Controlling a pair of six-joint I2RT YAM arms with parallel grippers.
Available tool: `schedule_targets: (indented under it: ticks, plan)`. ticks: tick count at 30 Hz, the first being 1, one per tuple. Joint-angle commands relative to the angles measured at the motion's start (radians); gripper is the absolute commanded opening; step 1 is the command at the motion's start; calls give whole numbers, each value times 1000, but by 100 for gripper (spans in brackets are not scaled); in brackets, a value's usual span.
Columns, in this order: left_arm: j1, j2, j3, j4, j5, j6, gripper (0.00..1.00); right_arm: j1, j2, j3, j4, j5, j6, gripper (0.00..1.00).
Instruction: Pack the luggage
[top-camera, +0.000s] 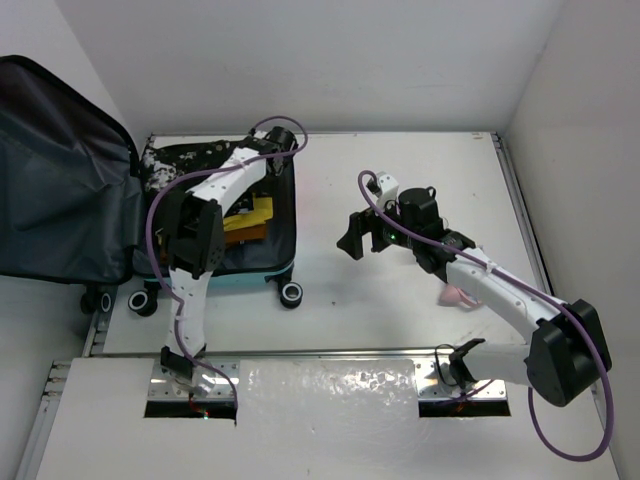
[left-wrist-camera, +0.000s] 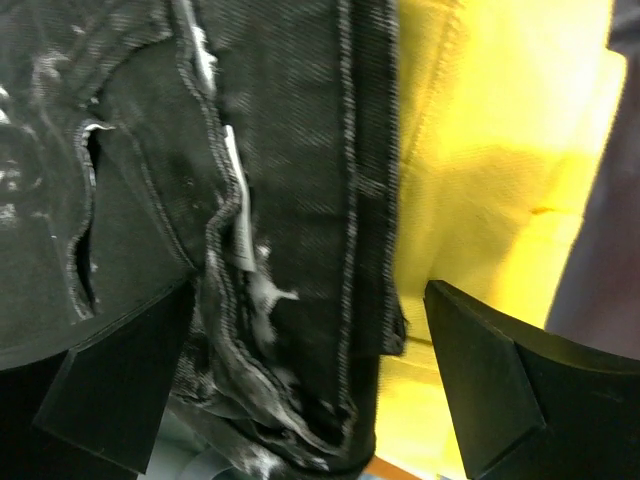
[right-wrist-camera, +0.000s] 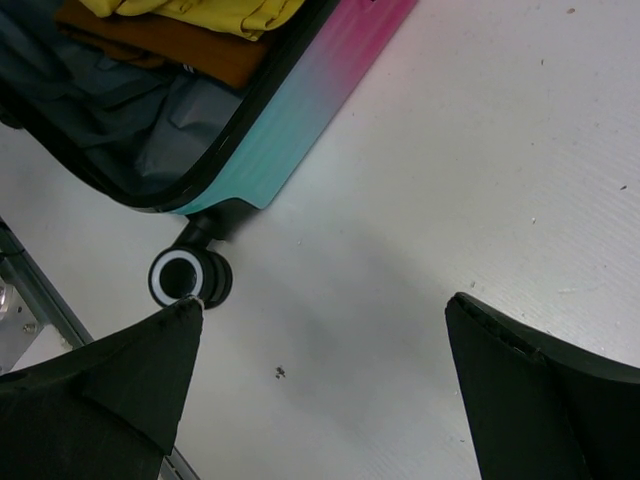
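White table (top-camera: 380, 300), white walls (top-camera: 300, 60) on three sides. The luggage (top-camera: 255, 272) lies open at the rear left of the table, its lid (top-camera: 50, 190) up against the left wall. Inside I see black faded jeans (left-wrist-camera: 280, 150), a yellow garment (left-wrist-camera: 480, 150) beside them and an orange one (right-wrist-camera: 190, 50) under the yellow. L gripper (left-wrist-camera: 310, 300) is inside the case, jaws apart, a jeans fold between them. R gripper (right-wrist-camera: 325, 300) hangs over bare table near a wheel (right-wrist-camera: 180, 278), jaws wide apart, holding nothing. A small pink item (top-camera: 457, 297) lies partly under the R arm.
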Motion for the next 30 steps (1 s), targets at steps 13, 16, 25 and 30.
schedule_targets:
  ticks: [13,16,25,30]
  plan:
    - [50,-64,-62,41,56,12,0,-2,-15,-9,63,-14,-9,99]
    - [33,-105,-96,65,107,20,0,-2,-19,-10,61,-7,-12,99]
    - [-34,-222,-176,126,202,20,0,-2,-10,-7,71,-13,-4,99]
    - [-67,-190,-191,145,225,25,0,-2,-1,-3,69,-21,-1,99]
